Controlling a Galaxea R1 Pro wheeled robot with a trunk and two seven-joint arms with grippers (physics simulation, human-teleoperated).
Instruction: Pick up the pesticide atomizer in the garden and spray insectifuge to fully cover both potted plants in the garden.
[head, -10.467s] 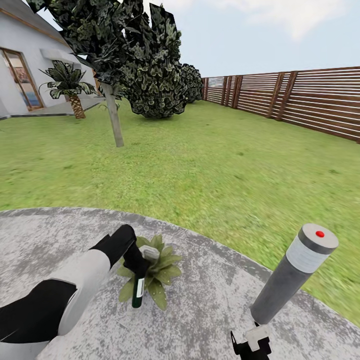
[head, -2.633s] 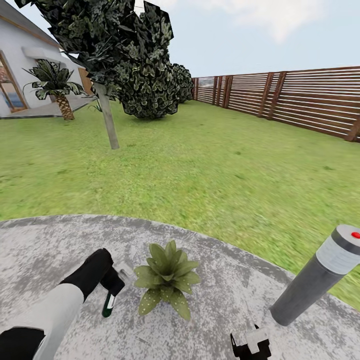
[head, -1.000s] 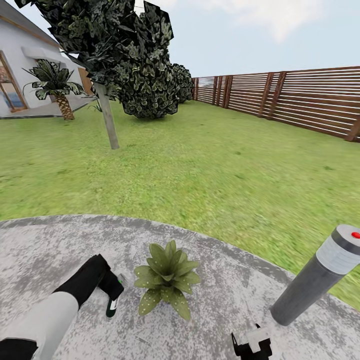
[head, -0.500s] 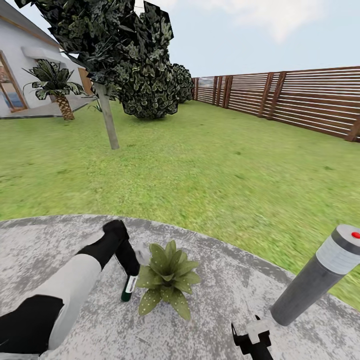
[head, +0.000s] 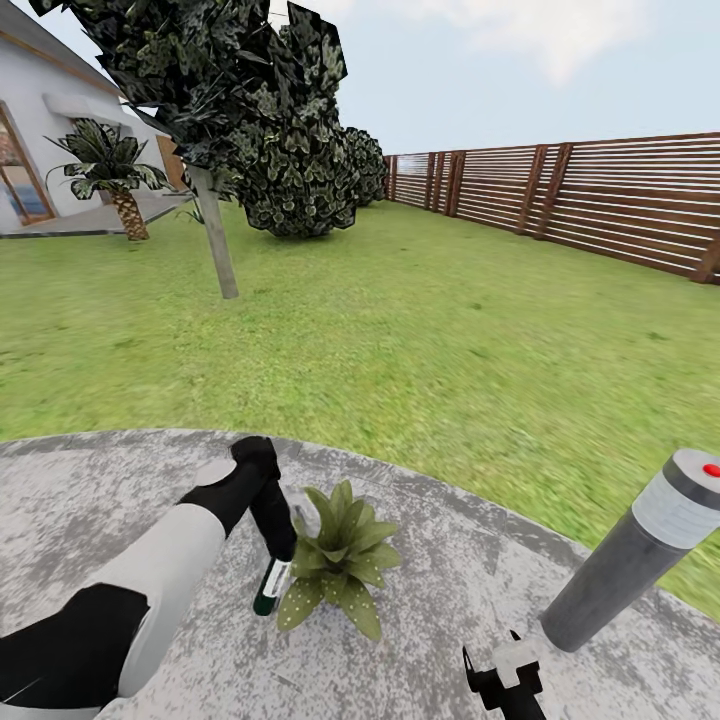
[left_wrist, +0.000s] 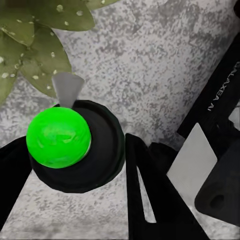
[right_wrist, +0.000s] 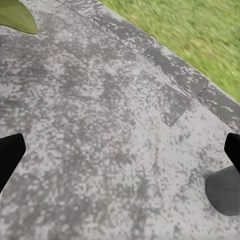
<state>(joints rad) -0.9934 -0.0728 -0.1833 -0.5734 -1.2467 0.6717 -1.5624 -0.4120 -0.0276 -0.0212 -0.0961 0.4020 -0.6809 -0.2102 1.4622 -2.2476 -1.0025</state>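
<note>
Black-and-white left arm bent downward, left hand (head: 272, 545) clamped on pesticide atomizer (head: 270, 588), beside potted plant (head: 340, 555)

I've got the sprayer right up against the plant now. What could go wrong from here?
The left gripper holds the sprayer at the plant's left edge, so spray may miss the far leaves. The bottle hangs close to the leaves and might knock them. The right gripper sits near the grey lamp post; turning could bump it.
</note>
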